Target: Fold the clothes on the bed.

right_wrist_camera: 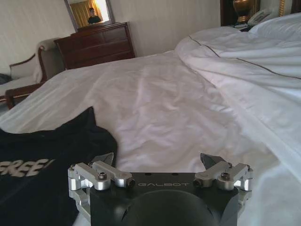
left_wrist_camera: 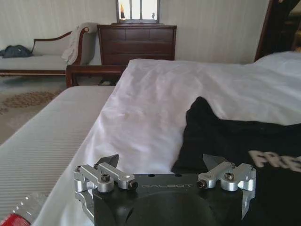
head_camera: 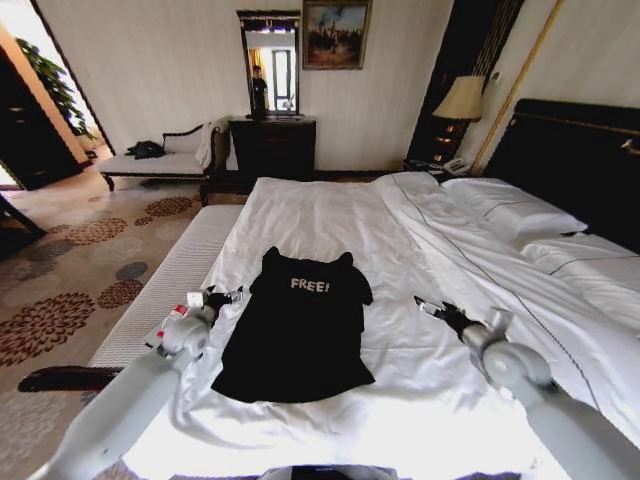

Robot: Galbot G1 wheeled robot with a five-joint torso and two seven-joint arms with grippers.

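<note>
The clothes, one black T-shirt (head_camera: 300, 335) with white "FREE!" lettering, lie spread flat on the bed (head_camera: 330, 215), collar toward the far end. My left gripper (head_camera: 234, 294) hovers open just off the shirt's left sleeve. The left wrist view shows its fingers (left_wrist_camera: 161, 162) wide apart and empty, over the white sheet (left_wrist_camera: 141, 103) beside the black T-shirt (left_wrist_camera: 225, 141). My right gripper (head_camera: 422, 303) is open over bare sheet a little right of the shirt. In the right wrist view its fingers (right_wrist_camera: 157, 160) hold nothing, and the T-shirt (right_wrist_camera: 42, 160) lies off to one side.
The white duvet (head_camera: 500, 270) is pulled back along the bed's right side, with pillows (head_camera: 510, 210) against the dark headboard (head_camera: 580, 150). The mattress edge (head_camera: 170, 280) runs along the left. A bench (head_camera: 165, 162), a dark dresser (head_camera: 272, 145) and a lamp (head_camera: 460, 98) stand by the far wall.
</note>
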